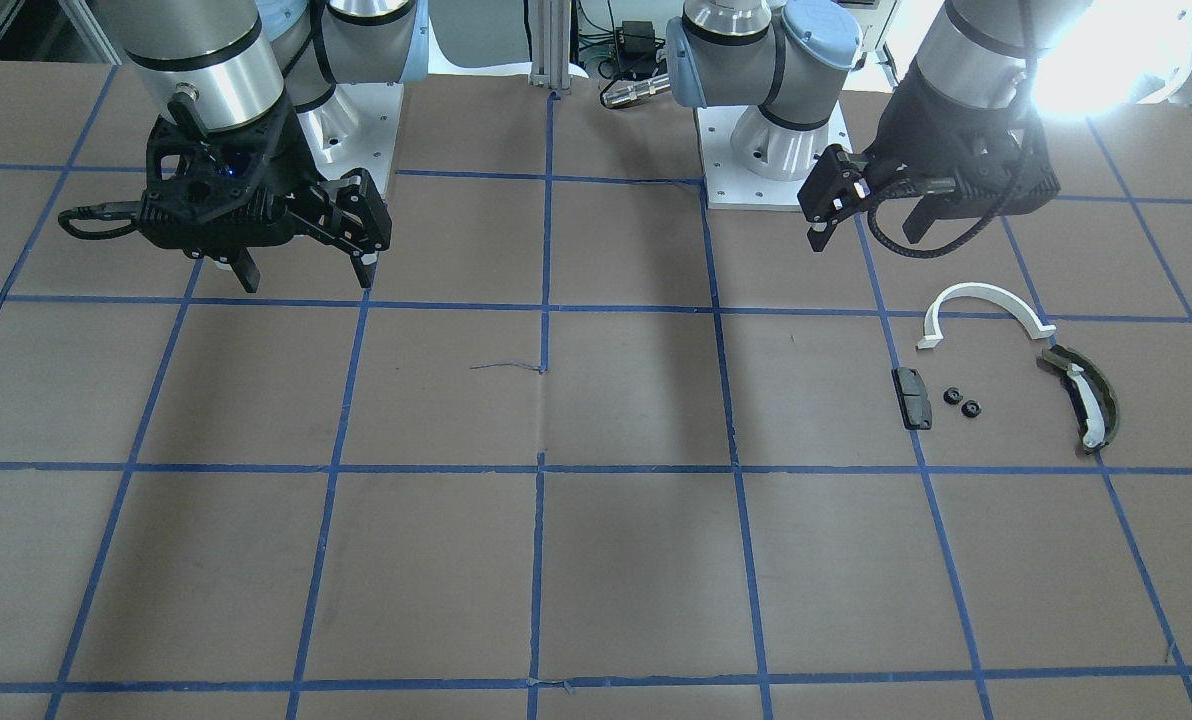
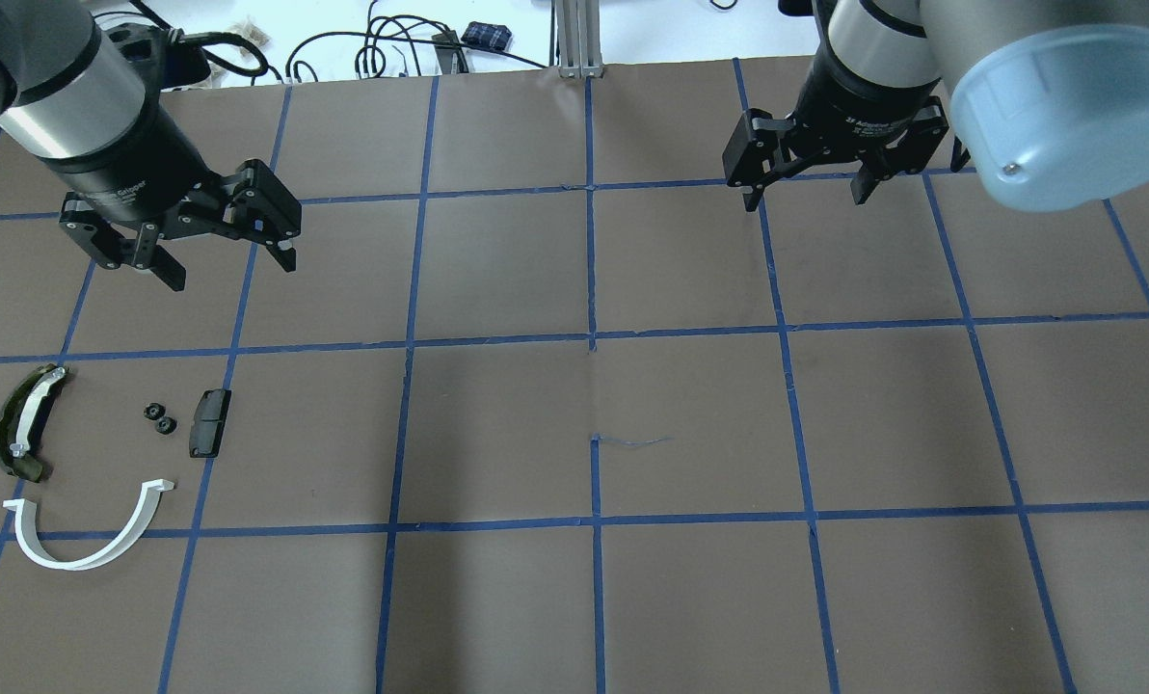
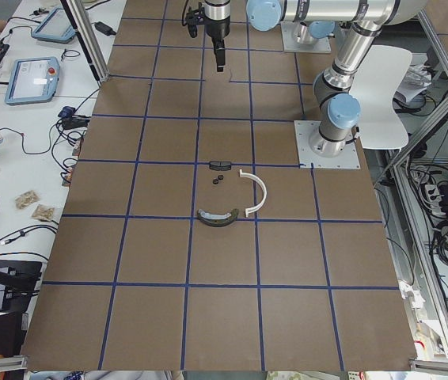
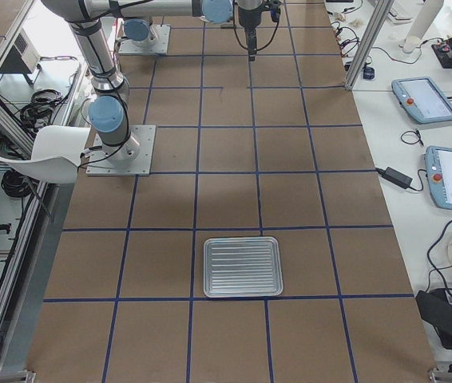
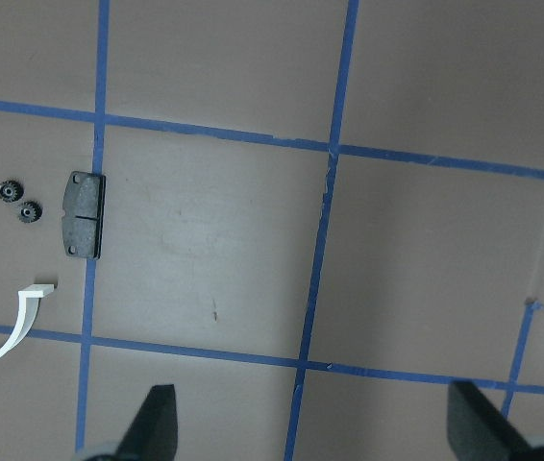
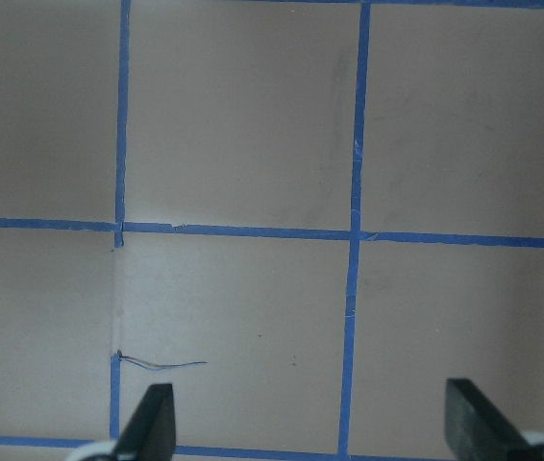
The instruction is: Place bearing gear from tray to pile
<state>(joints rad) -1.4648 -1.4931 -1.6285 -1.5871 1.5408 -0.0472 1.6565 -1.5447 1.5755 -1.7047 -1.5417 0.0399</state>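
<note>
The pile lies on the robot's left side of the table: a white half-ring arc, a dark olive curved piece with a white strip, a small black block and two small black bearing gears. The gears also show in the front view and the left wrist view. My left gripper hangs open and empty above the table, to the right of the pile. My right gripper is open and empty over the far right of the table. The metal tray looks empty.
The table is brown paper with a grid of blue tape lines. The tray sits near the table's end on the robot's right, far from the pile. Cables and tablets lie on the benches beyond the table's far edge.
</note>
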